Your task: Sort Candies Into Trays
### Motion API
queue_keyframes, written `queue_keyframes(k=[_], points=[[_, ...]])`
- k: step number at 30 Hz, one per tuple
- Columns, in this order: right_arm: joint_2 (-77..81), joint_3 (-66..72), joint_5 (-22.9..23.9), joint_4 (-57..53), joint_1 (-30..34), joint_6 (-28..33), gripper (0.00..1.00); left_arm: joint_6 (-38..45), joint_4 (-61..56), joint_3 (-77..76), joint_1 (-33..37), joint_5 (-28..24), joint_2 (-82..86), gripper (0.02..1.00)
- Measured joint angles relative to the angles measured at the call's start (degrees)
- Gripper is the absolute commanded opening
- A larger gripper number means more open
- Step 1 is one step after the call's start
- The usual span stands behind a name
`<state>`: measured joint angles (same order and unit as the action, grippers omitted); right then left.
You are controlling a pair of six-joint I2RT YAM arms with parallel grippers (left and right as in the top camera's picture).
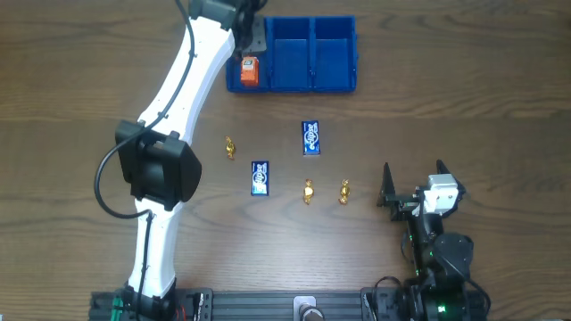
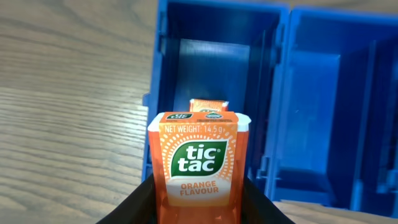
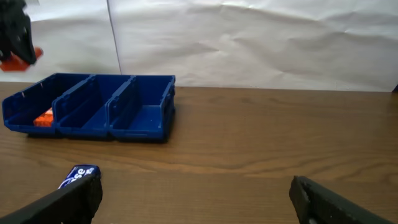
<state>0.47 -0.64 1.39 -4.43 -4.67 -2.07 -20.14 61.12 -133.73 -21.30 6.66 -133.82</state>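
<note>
While the left tool (image 2: 198, 202) clamps an orange candy box (image 2: 200, 163) above the blue tray (image 2: 281, 93) by the worktop's (image 1: 473, 107) far edge, the right tool (image 3: 194, 194) stands apart.

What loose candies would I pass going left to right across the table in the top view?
First the left gold candy → near blue bar → right gold candy. The middle gold candy and far blue bar sit level across, so they are skipped.
</note>
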Motion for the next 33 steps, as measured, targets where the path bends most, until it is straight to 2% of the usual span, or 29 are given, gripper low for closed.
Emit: queue_keyframes(k=[11, 14, 16, 18, 22, 25, 26, 30, 31, 33], points=[[0.0, 0.0, 0.02, 0.0, 0.0, 0.0, 0.998, 2.91, -1.4, 1.92, 0.02, -2.03, -0.13, 0.362], [0.0, 0.0, 0.0, 0.0, 0.0, 0.0, 0.998, 3.72, -1.4, 1.92, 0.11, -2.05, -0.61, 0.467], [0.0, 0.0, 0.0, 0.0, 0.0, 0.0, 0.998, 3.78, -1.4, 1.92, 0.11, -2.1, -1.09, 0.673], [0.0, 0.0, 0.0, 0.0, 0.0, 0.0, 0.998, 3.93, -1.4, 1.92, 0.15, -2.12, -1.27, 0.79], [0.0, 0.0, 0.02, 0.0, 0.0, 0.0, 0.998, 3.63, -1.99, 2.23, 1.05, -2.8, -1.18, 0.829], [0.0, 0.0, 0.0, 0.0, 0.0, 0.0, 0.998, 3.45, -7.45, 8.83, 2.21, -3.32, 2.49, 0.842], [0.0, 0.0, 0.0, 0.0, 0.0, 0.0, 0.998, 3.45, -9.2, 12.39, 2.51, -3.34, 5.11, 0.886], [0.0, 0.0, 0.0, 0.02, 0.0, 0.02, 0.998, 3.32, -23.19, 33.44, 3.06, -2.56, 26.18, 0.939], [0.0, 0.0, 0.0, 0.0, 0.0, 0.0, 0.998, 3.21, -23.61, 34.58, 3.06, -2.45, 27.76, 0.95], [-0.07, 0.0, 0.0, 0.0, 0.0, 0.0, 0.998, 3.56, -33.03, 47.5, 3.06, -1.49, 47.1, 0.98]])
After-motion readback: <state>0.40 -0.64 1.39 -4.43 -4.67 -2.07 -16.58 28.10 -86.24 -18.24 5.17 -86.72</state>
